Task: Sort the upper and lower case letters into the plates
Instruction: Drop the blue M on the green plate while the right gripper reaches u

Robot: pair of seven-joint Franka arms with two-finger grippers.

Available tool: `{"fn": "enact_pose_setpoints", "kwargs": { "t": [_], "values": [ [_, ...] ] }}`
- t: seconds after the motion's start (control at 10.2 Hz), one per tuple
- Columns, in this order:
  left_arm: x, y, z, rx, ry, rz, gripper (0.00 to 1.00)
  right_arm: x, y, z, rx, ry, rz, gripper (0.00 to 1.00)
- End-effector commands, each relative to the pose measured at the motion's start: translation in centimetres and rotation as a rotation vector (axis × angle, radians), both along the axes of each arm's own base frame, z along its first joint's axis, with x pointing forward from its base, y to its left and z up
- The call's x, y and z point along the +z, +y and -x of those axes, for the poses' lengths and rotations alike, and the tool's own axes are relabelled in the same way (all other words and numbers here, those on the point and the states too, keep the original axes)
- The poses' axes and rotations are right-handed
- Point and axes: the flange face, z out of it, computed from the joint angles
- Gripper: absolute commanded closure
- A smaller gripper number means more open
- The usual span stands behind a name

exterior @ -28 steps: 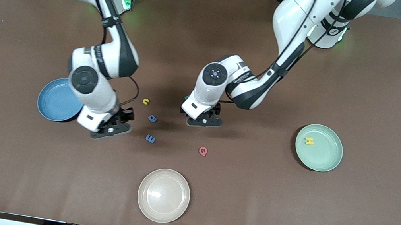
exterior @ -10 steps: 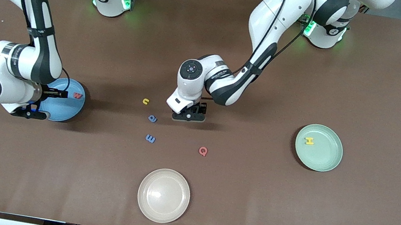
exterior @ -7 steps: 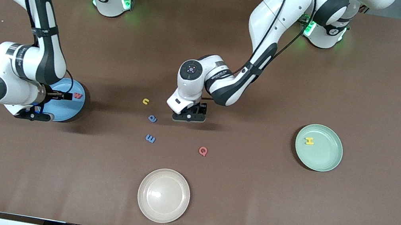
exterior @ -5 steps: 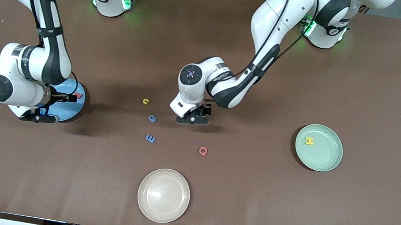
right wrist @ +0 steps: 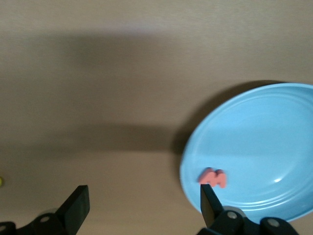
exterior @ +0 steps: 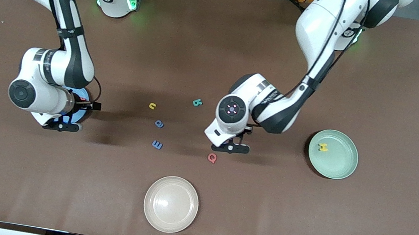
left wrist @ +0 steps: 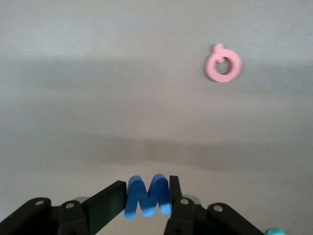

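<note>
Nearest the front camera on the brown table (exterior: 385, 229) sits a cream plate (exterior: 171, 204), with loose letters farther up mid-table. Over the pink Q (exterior: 212, 158), the left gripper (left wrist: 146, 208), its arm bent at the elbow, pinches a blue M (left wrist: 146, 197) upright. Toward the right arm's end, the right gripper (right wrist: 142, 205) hovers wide open over the blue plate (right wrist: 264, 122), where a red letter (right wrist: 213, 177) lies; the green plate (exterior: 342, 168) holds a yellow H (exterior: 323, 147).

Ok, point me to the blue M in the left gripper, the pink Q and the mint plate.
blue M (left wrist: 146, 197), left wrist view, middle of the letter.
pink Q (exterior: 212, 158), front view, its ring.
mint plate (exterior: 338, 165), front view, bare floor.
</note>
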Motion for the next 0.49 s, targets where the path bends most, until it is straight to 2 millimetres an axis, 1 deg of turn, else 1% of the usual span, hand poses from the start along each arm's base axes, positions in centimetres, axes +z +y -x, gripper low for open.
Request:
{"fn": "enact_pose_setpoints", "kwargs": {
  "t": [0.0,0.1,0.2,0.29,0.39],
  "values": [
    [2.6,6.1,-2.8,-0.103,0.061,0.039,0.94,0.4,6.4,0.7,-0.073,-0.047,0.023,0.0],
    [3.0,9.5,-4.0,-0.147,0.109,0.027,0.94,0.1,8.3,1.0,-0.119,-0.048,0.044,0.0],
    [3.5,12.5,-4.6,-0.207,0.164,0.034,0.94,-0.1,10.3,1.5,-0.137,-0.056,0.057,0.0],
    [2.5,17.0,-4.9,-0.236,0.247,0.033,0.94,-0.2,11.0,1.7,-0.179,-0.061,0.069,0.0],
    [2.8,21.1,-5.0,-0.273,0.27,0.025,0.94,0.8,12.6,1.4,-0.254,-0.085,0.075,0.0]
  ]
}}
